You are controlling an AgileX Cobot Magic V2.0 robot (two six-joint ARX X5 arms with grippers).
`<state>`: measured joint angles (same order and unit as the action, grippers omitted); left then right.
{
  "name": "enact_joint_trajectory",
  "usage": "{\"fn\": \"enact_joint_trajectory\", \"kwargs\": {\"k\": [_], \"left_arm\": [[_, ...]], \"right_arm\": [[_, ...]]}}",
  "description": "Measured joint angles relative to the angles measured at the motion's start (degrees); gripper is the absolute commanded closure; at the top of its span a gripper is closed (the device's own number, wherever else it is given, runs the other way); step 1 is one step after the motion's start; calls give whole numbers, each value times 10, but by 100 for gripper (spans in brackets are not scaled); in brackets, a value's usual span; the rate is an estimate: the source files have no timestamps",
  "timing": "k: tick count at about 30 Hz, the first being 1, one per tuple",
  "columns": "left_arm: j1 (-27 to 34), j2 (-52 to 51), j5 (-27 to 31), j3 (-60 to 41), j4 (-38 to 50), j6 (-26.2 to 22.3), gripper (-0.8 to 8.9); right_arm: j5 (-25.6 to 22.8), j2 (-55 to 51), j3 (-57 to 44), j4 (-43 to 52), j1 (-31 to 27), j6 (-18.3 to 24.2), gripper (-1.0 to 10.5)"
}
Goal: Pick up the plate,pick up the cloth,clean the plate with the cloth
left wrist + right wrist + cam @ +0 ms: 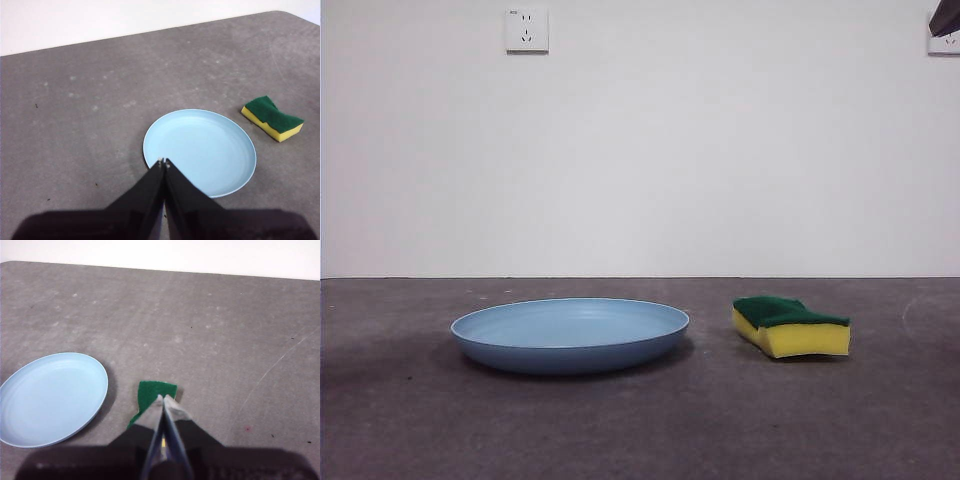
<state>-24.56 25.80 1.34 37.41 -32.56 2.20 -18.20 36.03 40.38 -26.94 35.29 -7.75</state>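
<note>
The light-blue plate (570, 334) lies flat on the grey table, left of centre in the front view. The cloth, a yellow sponge with a green top (790, 326), lies to its right, apart from it. My left gripper (163, 162) is shut and empty, high above the plate's near rim (200, 150). My right gripper (163, 398) is shut and empty, high above the sponge (155, 392), which its jaws partly hide. The plate also shows in the right wrist view (50, 397) and the sponge in the left wrist view (272, 118).
A grey table (640, 420) runs back to a white wall with a socket (526, 29). A dark arm tip (946, 18) shows at the top right corner of the front view.
</note>
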Motion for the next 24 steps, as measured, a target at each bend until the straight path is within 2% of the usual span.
{"fn": "enact_joint_trajectory", "kwargs": {"k": [6,9,17,24], "left_arm": [[13,-13,-3,0,-3,0,817],[43,-43,-27,-16,35,0,817],[135,-145,-46,-170,214,-3,817],[180,-197,-45,-271,250,-3,817]], "right_arm": [[0,0,0,0,0,0,946],[0,0,0,0,0,0,946],[0,0,0,0,0,0,946],[0,0,0,0,0,0,946]]}}
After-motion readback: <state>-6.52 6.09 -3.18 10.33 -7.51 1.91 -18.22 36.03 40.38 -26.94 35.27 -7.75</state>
